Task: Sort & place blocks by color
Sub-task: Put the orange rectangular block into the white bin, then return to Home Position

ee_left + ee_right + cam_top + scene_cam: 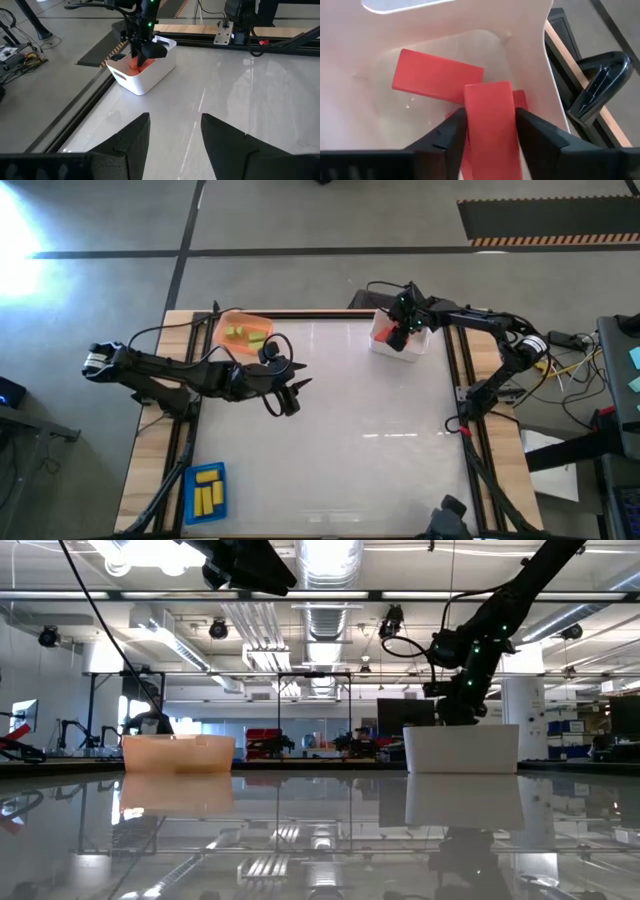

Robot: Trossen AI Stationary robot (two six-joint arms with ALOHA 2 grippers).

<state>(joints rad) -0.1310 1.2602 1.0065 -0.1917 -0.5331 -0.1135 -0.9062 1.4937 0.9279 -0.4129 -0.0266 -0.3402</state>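
At the left edge of the counter (330,430), near its front corner, the blue tray (207,490) held a neat stack of yellow blocks (208,492). Further back on that side the orange tray (243,330) carried the light green blocks (245,334) — small, flat-sided pieces with a matte look, far smaller than the thin-walled plastic bins around them.

The left gripper (285,392) hung above the bare, glossy white counter just beside the orange tray, its jaws parted with nothing between them; it looked to be waiting.

To the right, the work in hand was the red sort. The right gripper (489,131) was lowered into the white tray (398,338) at the back right of the counter, with a red block (489,117) standing between its dark jaws. In the wrist view the jaws flanked the block's two long sides closely, though whether they were clamped on it or just letting go could not be told. More red blocks (437,77) lay on the tray's smooth, rounded floor, one flat and slanted beneath the held piece.

By my reading this was the drop of a red block — the next move called for the jaws to spread fully and the arm to lift straight up clear of the tray wall without dragging the block out.
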